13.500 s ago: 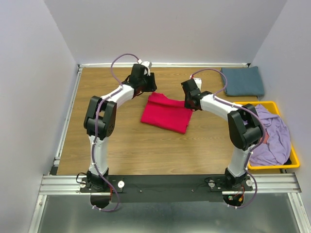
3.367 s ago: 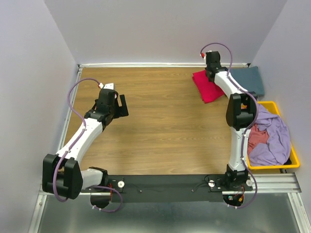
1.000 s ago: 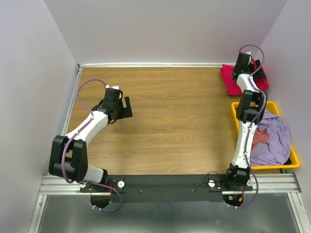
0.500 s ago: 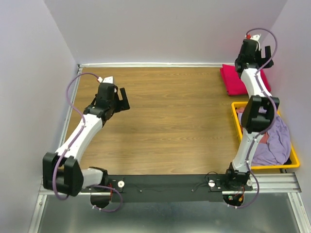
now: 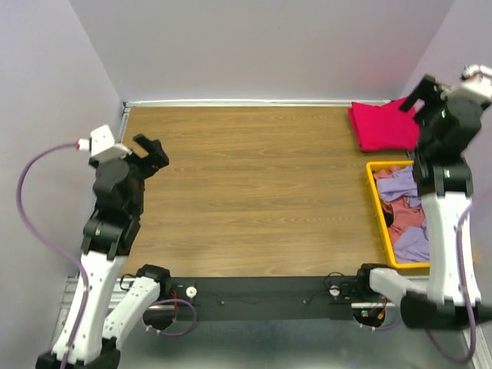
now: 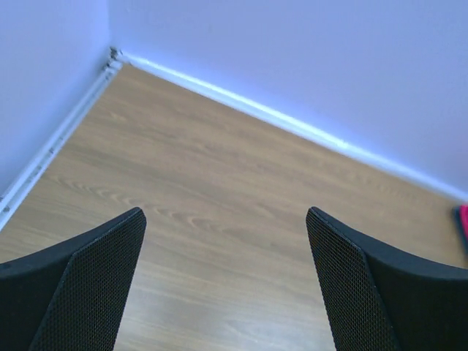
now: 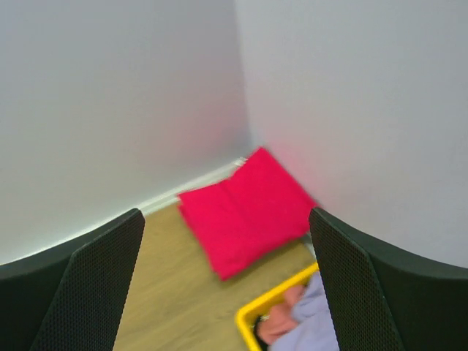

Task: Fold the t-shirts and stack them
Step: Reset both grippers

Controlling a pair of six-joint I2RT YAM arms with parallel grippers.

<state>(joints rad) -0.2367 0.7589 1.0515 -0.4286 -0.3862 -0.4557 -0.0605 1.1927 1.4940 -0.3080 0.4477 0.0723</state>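
The folded crimson shirt [image 5: 382, 124] lies flat in the far right corner of the table [image 5: 261, 184], its edges close to both walls and just beyond the far rim of the yellow bin [image 5: 370, 184]. A lavender shirt [image 5: 400, 181] and a pinkish shirt [image 5: 400, 211] sit crumpled in that bin. The right gripper [image 5: 421, 104] hangs high over the corner, fingers spread wide and holding nothing (the wrist view shows the same). The left gripper [image 5: 154, 152] hovers near the table's left edge, likewise wide and empty, with a broad stretch of wood between the two.
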